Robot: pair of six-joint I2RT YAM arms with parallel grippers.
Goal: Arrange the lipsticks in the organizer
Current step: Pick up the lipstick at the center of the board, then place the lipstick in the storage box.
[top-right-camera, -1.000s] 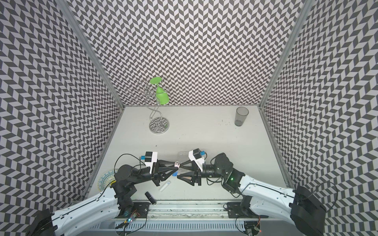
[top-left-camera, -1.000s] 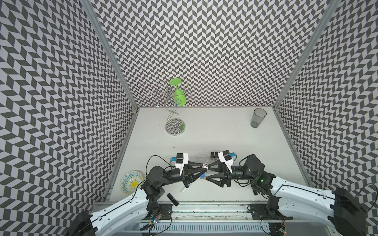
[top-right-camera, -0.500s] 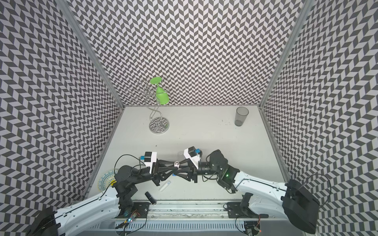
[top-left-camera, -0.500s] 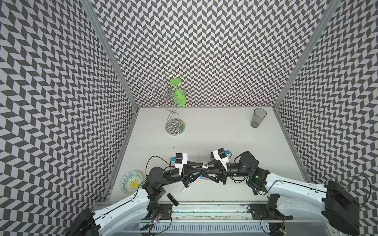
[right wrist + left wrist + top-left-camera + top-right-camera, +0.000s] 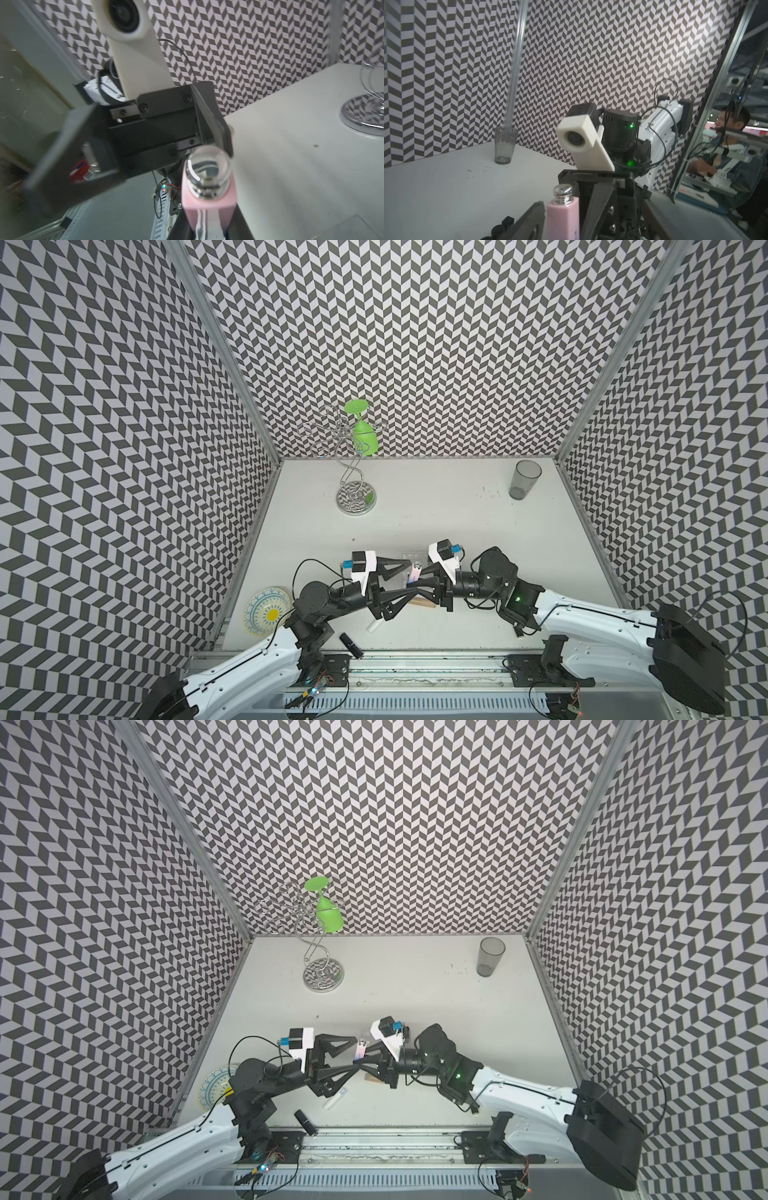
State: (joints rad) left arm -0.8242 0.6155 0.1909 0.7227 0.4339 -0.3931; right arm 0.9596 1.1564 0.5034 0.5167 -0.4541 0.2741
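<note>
The pink-to-blue lipstick (image 5: 415, 575) hangs above the table's front middle, silver cap up. My right gripper (image 5: 416, 581) is shut on its lower part; in the right wrist view the tube (image 5: 207, 199) stands between the jaws (image 5: 208, 227). My left gripper (image 5: 409, 578) faces it, open, its fingers (image 5: 529, 220) apart from the tube (image 5: 562, 218). A tan lipstick (image 5: 422, 602), a white one (image 5: 374, 626) and a black one (image 5: 351, 645) lie on the table. The clear organizer (image 5: 409, 559) is mostly hidden behind the grippers; black lipstick tops (image 5: 498, 229) show near it.
A grey tumbler (image 5: 524, 479) stands at the back right. A wire stand (image 5: 355, 493) with a green glass (image 5: 362, 433) is at the back left. A patterned plate (image 5: 266, 611) lies by the left wall. Patterned walls close three sides.
My right gripper moved left and shut on the pink-to-blue lipstick. My left gripper, which was shut on it, has opened.
</note>
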